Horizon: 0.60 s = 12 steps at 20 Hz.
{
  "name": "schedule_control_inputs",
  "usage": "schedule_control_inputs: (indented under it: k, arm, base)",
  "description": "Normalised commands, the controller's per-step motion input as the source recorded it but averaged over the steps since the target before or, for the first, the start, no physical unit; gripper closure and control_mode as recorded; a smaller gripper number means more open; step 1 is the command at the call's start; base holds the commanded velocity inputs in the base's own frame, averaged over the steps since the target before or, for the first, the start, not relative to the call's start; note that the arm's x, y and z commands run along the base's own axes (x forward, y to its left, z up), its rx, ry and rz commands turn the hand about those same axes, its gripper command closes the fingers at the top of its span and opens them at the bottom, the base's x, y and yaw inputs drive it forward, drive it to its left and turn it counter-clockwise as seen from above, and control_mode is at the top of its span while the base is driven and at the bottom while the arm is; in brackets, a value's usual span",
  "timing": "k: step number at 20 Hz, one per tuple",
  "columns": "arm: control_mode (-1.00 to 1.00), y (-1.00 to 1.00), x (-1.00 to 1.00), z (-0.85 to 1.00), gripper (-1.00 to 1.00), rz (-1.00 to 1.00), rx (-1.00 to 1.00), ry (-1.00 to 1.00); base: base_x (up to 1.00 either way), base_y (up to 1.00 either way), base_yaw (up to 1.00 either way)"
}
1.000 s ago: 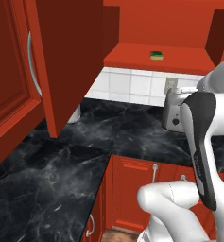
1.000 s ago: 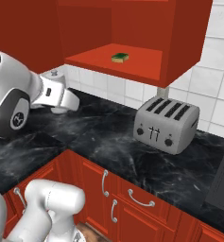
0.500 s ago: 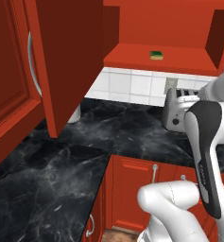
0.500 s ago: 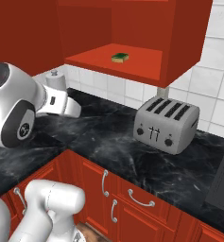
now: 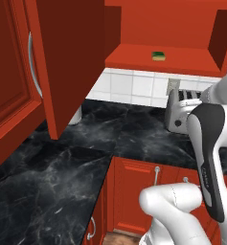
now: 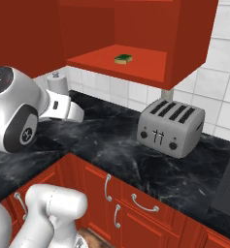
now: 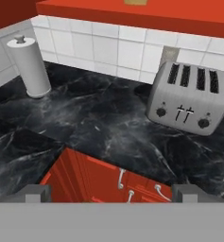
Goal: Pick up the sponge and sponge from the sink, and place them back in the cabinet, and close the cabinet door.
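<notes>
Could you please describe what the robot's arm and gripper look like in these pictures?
The arm is glossy white with rounded, bulbous links and dark grey to black joint sections; one dark joint cap carries small white markings. In the left base view a long dark strip runs down a white link. The gripper shows two small, blocky dark grey fingertips. No cables show.

Arm (image 5: pixel 208 158): swung rightward in left base view, slightly rightward and down in right base view, over the past second. Its wrist passed clear of the toaster (image 6: pixel 171 126).
</notes>
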Motion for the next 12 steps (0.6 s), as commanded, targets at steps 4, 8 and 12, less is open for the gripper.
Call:
schedule_control_inputs:
  k: [4, 8, 12]
  arm:
    - [-1.00, 0.00, 0.00, 0.00, -1.00, 0.00, 0.01, 0.06]
    - [-1.00, 0.00, 0.01, 0.00, -1.00, 0.00, 0.02, 0.09]
    - [-1.00, 0.00, 0.00, 0.00, -1.00, 0.00, 0.02, 0.08]
  base:
    - [0.00, 0.00, 0.00]
    - [0.00, 0.00, 0.00]
    - [0.00, 0.00, 0.00]
